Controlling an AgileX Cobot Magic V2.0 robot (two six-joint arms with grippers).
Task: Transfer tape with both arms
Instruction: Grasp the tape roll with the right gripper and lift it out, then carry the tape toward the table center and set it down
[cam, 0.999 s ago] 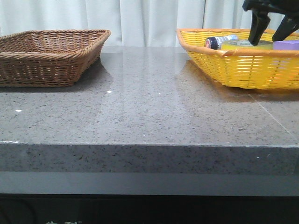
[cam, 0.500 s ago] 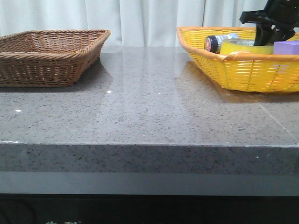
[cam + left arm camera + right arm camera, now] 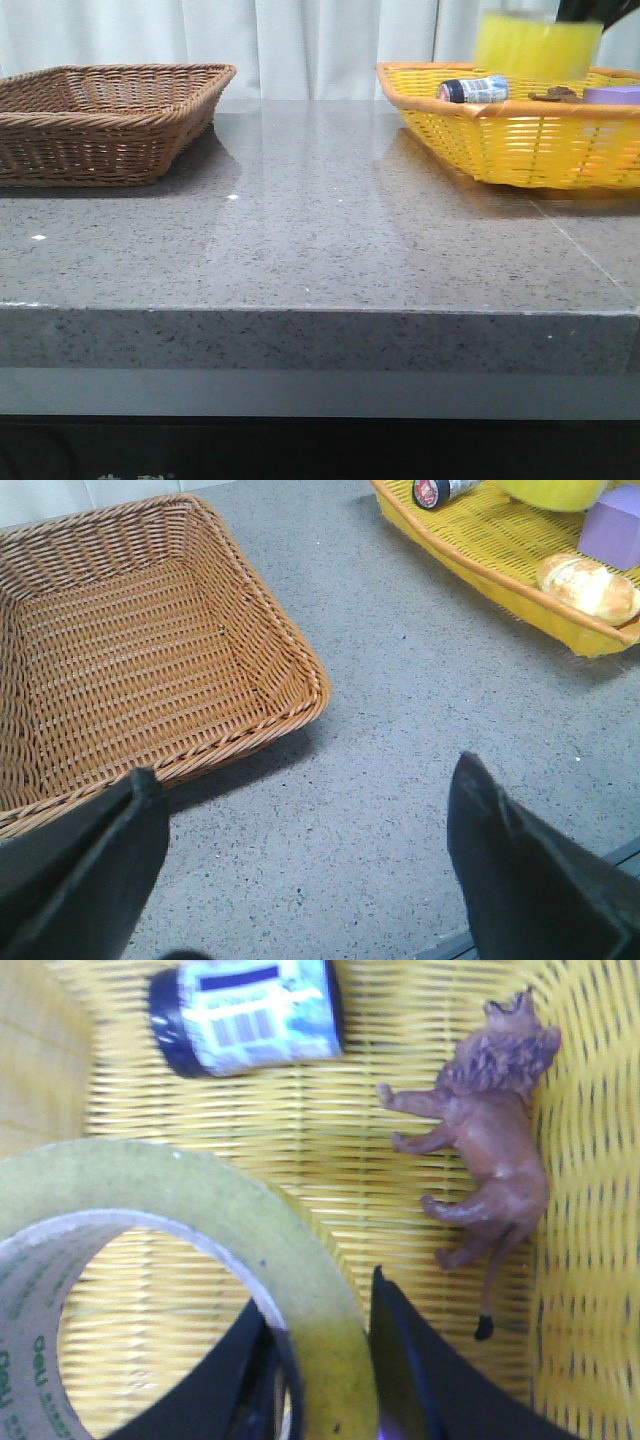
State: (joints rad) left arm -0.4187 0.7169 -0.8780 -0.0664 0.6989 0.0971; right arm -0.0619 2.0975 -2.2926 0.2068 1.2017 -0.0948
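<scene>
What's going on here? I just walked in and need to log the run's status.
The right hand has clamped the wall of the yellow tape roll, one finger inside the core and one outside, and holds it in the air above the yellow basket. A small bottle, a toy lion, a purple block and a bread roll lie in that basket. The left hand hangs open over the table near the brown basket, holding nothing.

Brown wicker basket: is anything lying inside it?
No. The left wrist view shows the brown wicker basket with only bare weave across its floor.
</scene>
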